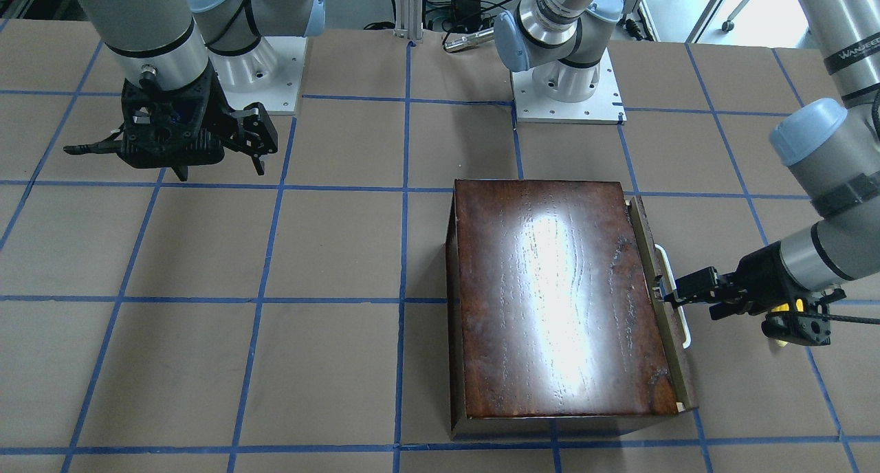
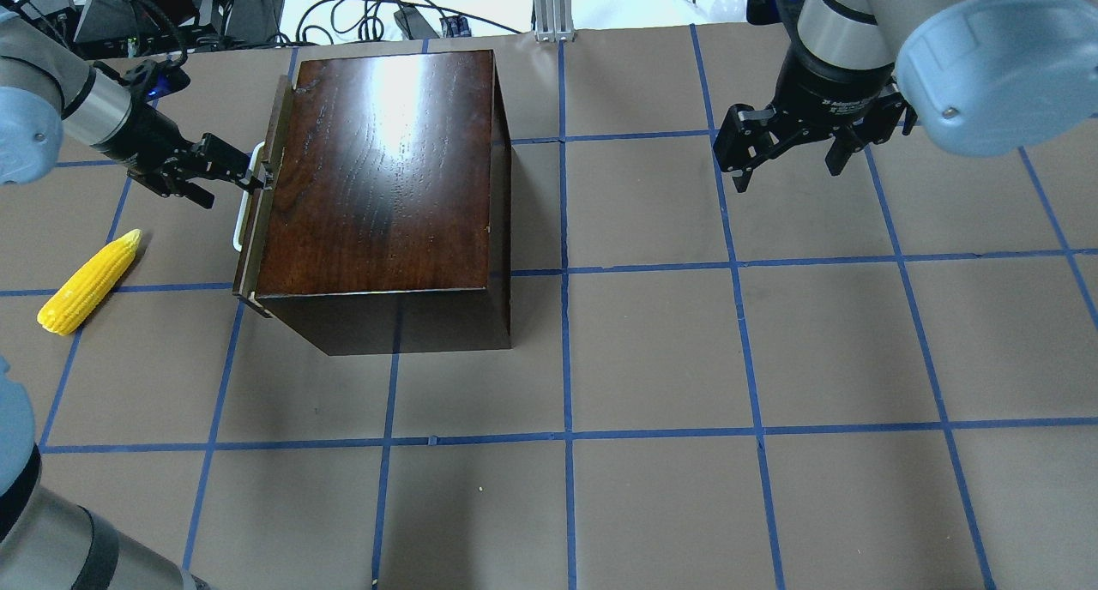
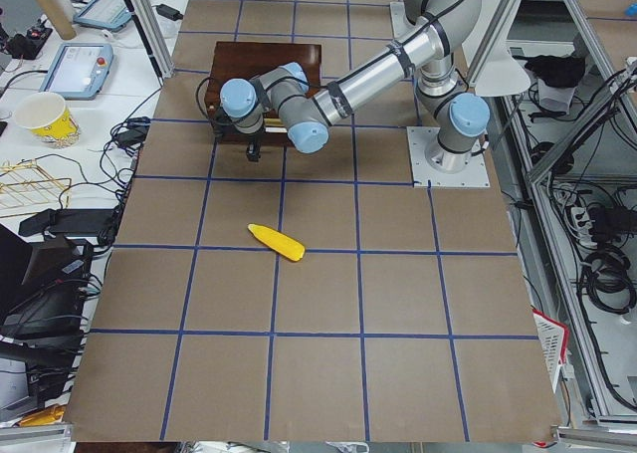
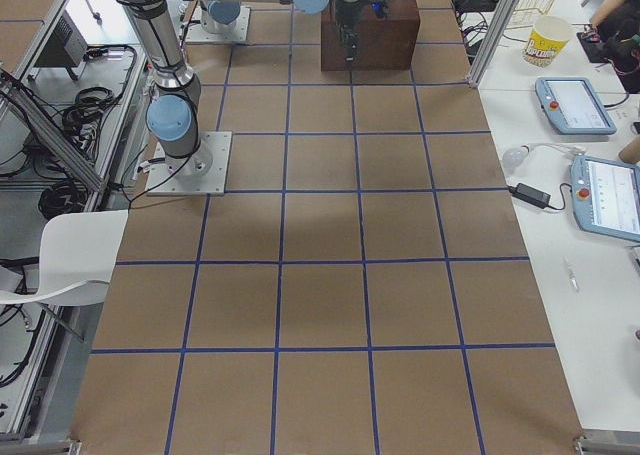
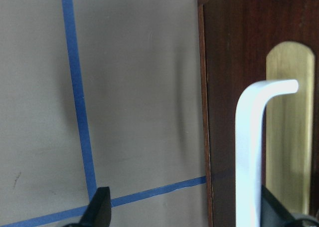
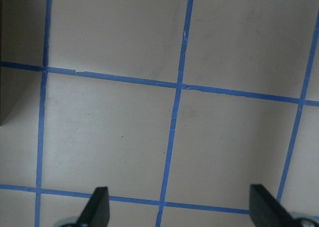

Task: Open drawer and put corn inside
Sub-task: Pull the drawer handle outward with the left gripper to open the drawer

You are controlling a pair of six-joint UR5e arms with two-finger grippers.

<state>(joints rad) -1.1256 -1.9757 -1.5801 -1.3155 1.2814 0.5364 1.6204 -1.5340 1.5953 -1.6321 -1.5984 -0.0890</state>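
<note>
Corn (image 2: 89,282) on blue-gridded brown table (image 2: 652,350)

1. The box (image 2: 377,170) stands on the tabletop (image 2: 652,350), in its far left part.
2. The drawer (image 2: 250,264) sits in the box's left face, with its handle (image 2: 238,230) on the outer side.
3. The corn (image 2: 90,281) lies on the tabletop, left of the box and apart from it, nearer the robot than the handle.
4. The left gripper (image 2: 244,171) is at the handle, which lies between its fingers (image 5: 99,209).
5. The right gripper (image 2: 789,177) hangs above the tabletop, well right of the box.
</note>
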